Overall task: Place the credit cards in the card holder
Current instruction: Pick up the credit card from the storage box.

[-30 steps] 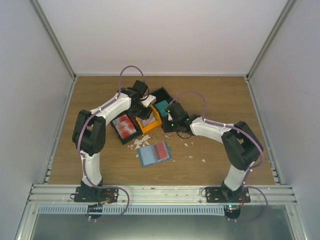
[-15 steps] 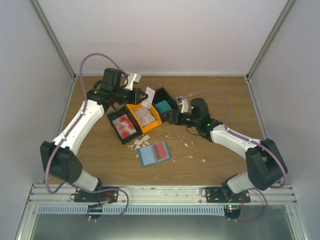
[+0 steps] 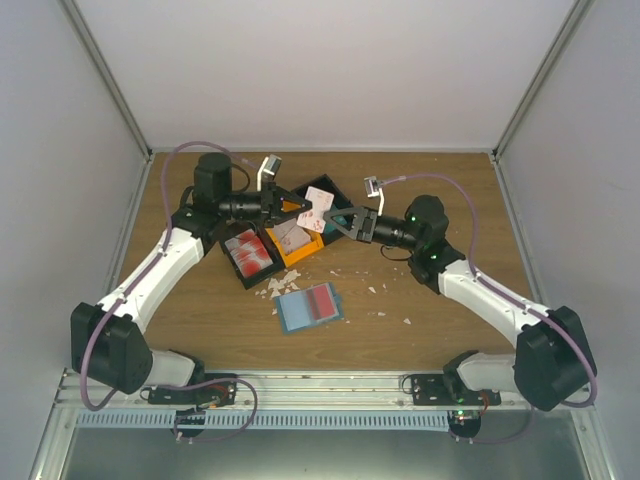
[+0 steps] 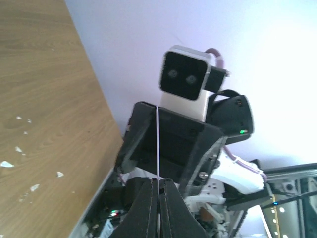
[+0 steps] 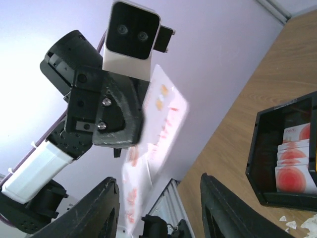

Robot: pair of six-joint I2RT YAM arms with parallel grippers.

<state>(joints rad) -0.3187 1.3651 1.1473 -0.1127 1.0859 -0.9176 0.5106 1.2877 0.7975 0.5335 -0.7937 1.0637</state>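
My left gripper (image 3: 296, 208) is shut on a white card with red print (image 3: 313, 214), held in the air above the bins. In the left wrist view the gripper (image 4: 159, 187) pinches the card (image 4: 158, 144) edge-on. My right gripper (image 3: 336, 222) is open and faces the card from the right, its jaws on either side of the card's edge without touching. In the right wrist view the card (image 5: 161, 129) hangs between my open fingers (image 5: 101, 208). The blue-teal card holder (image 3: 296, 313) lies flat on the table with a red card (image 3: 322, 300) on it.
A black bin (image 3: 234, 268) holds more red and white cards (image 3: 250, 254); it also shows in the right wrist view (image 5: 260, 163). An orange bin (image 3: 297, 250) and a black bin with a teal stack (image 3: 326, 192) stand beside it. White scraps (image 3: 278, 286) litter the wood.
Both arms rose from the bins. My left gripper lifted a card and turned level toward the right. My right gripper swung round and came up to face the card.
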